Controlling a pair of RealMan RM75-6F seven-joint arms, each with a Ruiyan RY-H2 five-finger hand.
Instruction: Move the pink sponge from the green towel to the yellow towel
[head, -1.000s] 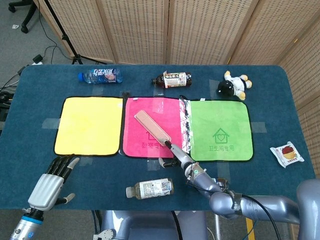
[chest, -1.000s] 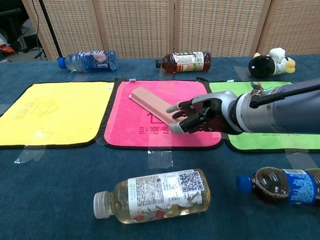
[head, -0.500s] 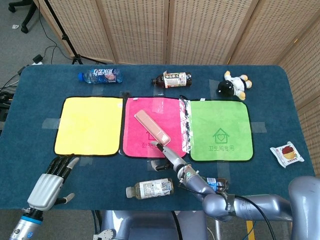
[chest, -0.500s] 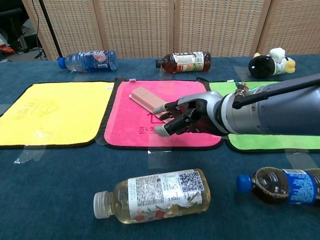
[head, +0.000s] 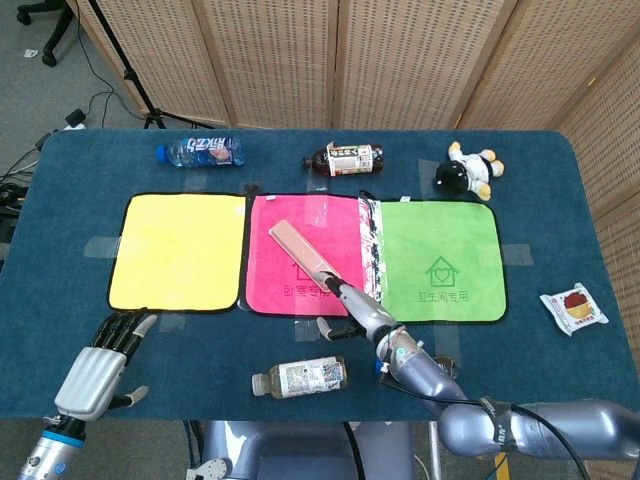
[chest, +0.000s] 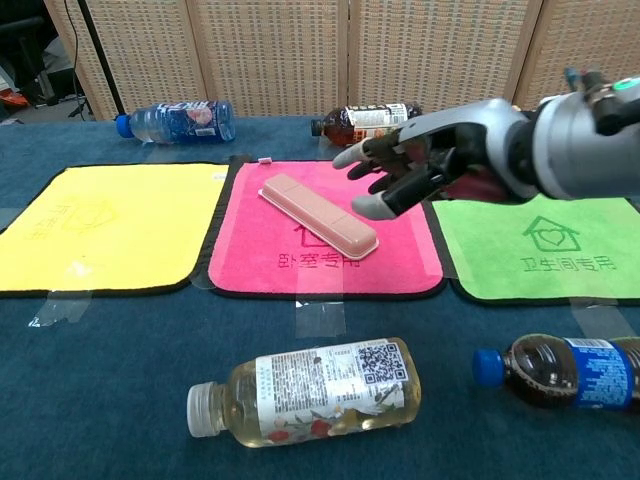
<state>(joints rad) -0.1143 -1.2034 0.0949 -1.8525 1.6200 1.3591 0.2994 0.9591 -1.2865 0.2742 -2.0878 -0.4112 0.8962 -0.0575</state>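
Big blue table (head: 560, 190) under everything. Three towels in a row across the middle: yellow towel (head: 178, 250) at 9 o'clock, red towel (head: 275, 215) in the centre, green towel (head: 440, 262) at 3 o'clock, each just beside the next.

Right hand (chest: 430, 160) up in the air above the right edge of the red towel in the chest view, fingers (chest: 372, 205) spread apart, nothing in them. Left hand (head: 100, 360) down at 7 o'clock near the table's front edge, below the yellow towel, fingers out and a bit apart, nothing held.

Pink sponge (chest: 318, 215) flat and slanted on the red towel, long and thin, lying free just to the left of the right hand. Not on the green towel, not on the yellow one.

Pale tea bottle (chest: 305, 390) on its side at 6 o'clock. Dark bottle with blue cap (chest: 560, 372) on its side at 5 o'clock. Water bottle (head: 200, 152) at 11 o'clock, brown bottle (head: 345, 159) at 12 o'clock, both lying down. Toy cow (head: 466, 170) at 1 o'clock. Small snack packet (head: 574, 308) at 4 o'clock.
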